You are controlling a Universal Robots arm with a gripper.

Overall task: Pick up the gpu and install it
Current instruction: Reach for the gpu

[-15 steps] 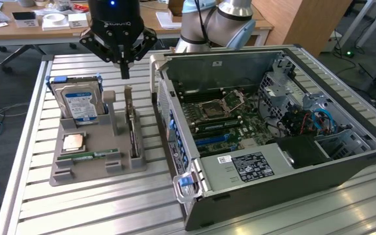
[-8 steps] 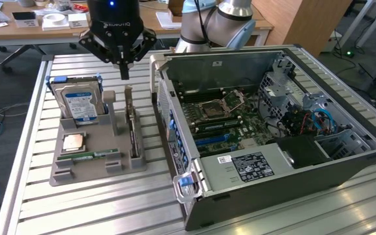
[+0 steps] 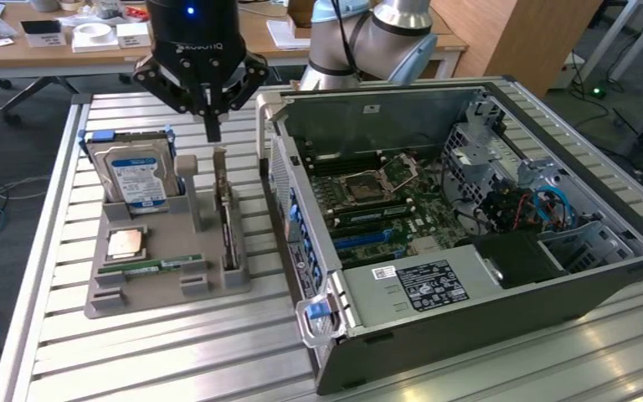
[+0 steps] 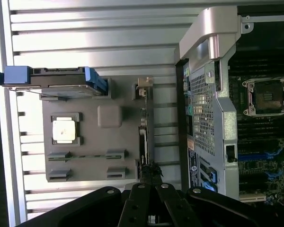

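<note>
My fingers (image 3: 212, 132) are pressed together into one dark, narrow point with nothing between them. They hang tip-down right over the gpu (image 3: 224, 213). A sliver of space seems to part the tips from the card's upper edge, but I cannot tell for certain whether they touch.

The gpu stands on its long edge in a slot of a matte grey plastic holder (image 3: 165, 295), on the side facing the computer case (image 3: 467, 280). Seen edge-on it is only a thin dark strip, so both flat faces are hidden and its lower edge is sunk in the slot. Its pale metal bracket (image 4: 145, 82) shows at one end. The other end is covered by my own black linkages in the wrist view.

The holder lies on the worktop (image 3: 131, 364), a surface of ribbed, shiny aluminium slats, close to the edge on the exterior view's left. In the holder a silver hard drive (image 3: 137, 172) with a blue label and blue plastic rails stands upright. A square processor (image 3: 127, 243) with a flat metal lid rests in a pocket. A narrow green RAM stick (image 3: 148, 266) stands on its long edge beside it.

The case is grey sheet metal lying with its open side up. It shows a green board with an empty square socket, blue slots and blue cables. Its rear panel has a fine perforated grille. The worktop's near edge is cut off.
</note>
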